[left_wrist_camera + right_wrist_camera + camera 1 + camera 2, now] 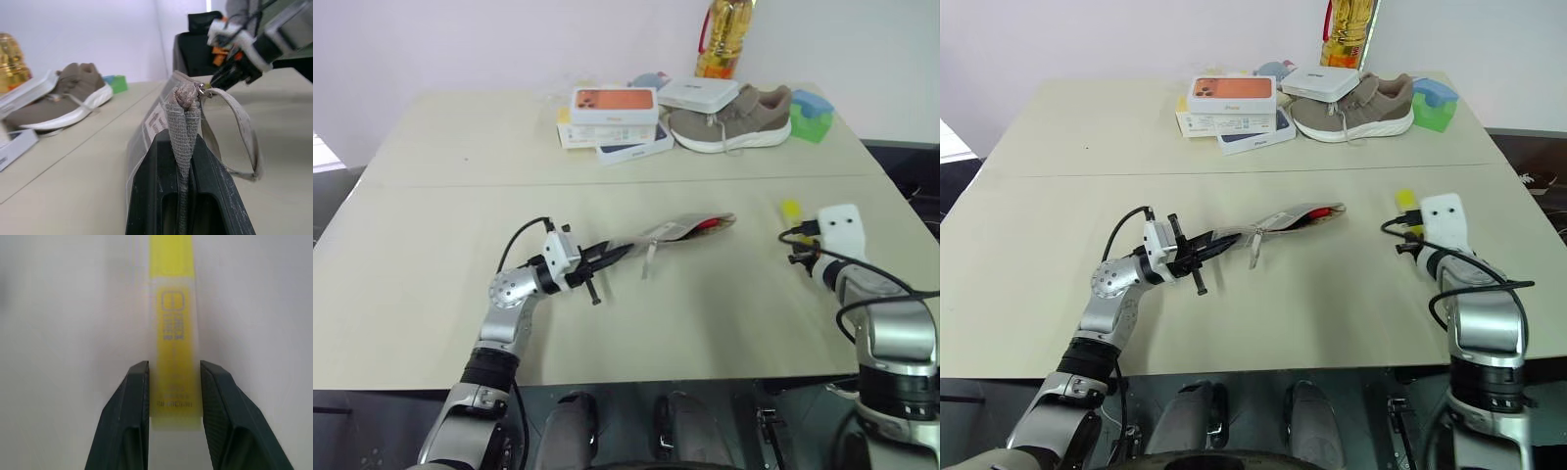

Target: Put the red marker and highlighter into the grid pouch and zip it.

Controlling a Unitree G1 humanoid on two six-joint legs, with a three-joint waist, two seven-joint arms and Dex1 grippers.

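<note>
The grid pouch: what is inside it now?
At the open far end of the grid pouch something red shows, likely the red marker. Its remaining length is covered by the fabric. The highlighter is outside, between the right gripper's fingers.

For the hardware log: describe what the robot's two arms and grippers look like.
Both arms are silver-grey metal segments with black joint bands and loose black cables looping at the wrists. The left gripper has two black fingers behind a white wrist block. The right gripper has matching thick black fingers, with a white rounded housing over the wrist.
</note>
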